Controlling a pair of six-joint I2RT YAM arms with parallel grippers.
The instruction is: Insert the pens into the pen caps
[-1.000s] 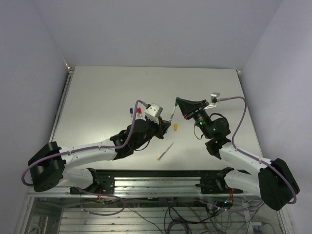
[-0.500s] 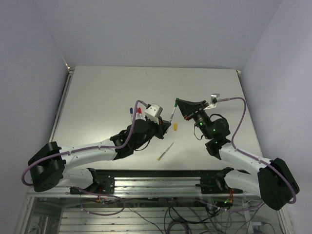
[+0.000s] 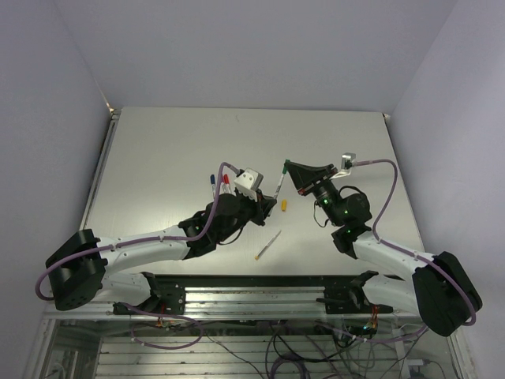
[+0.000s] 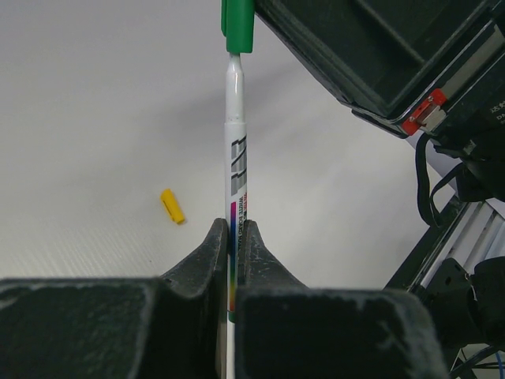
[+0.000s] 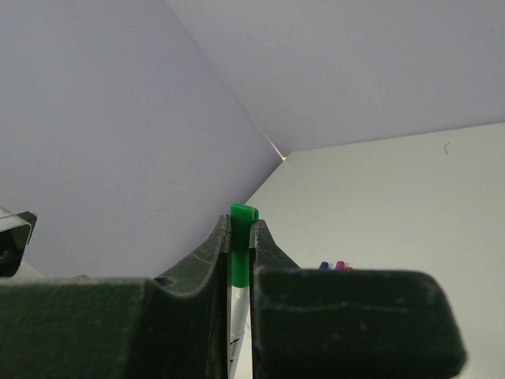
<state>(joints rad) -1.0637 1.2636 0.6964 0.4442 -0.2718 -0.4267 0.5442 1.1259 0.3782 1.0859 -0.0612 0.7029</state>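
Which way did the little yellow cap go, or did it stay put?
No, it stayed put. The yellow cap lies on the same spot of the table, still just above the loose pen.

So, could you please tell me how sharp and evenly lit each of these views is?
Left wrist: the pen and green cap are sharp, the left gripper in the foreground soft and dark. Right wrist: the right gripper is likewise dark and blurred, the wall evenly lit. Top: flat, even light, faint shadows, no glare on the table.
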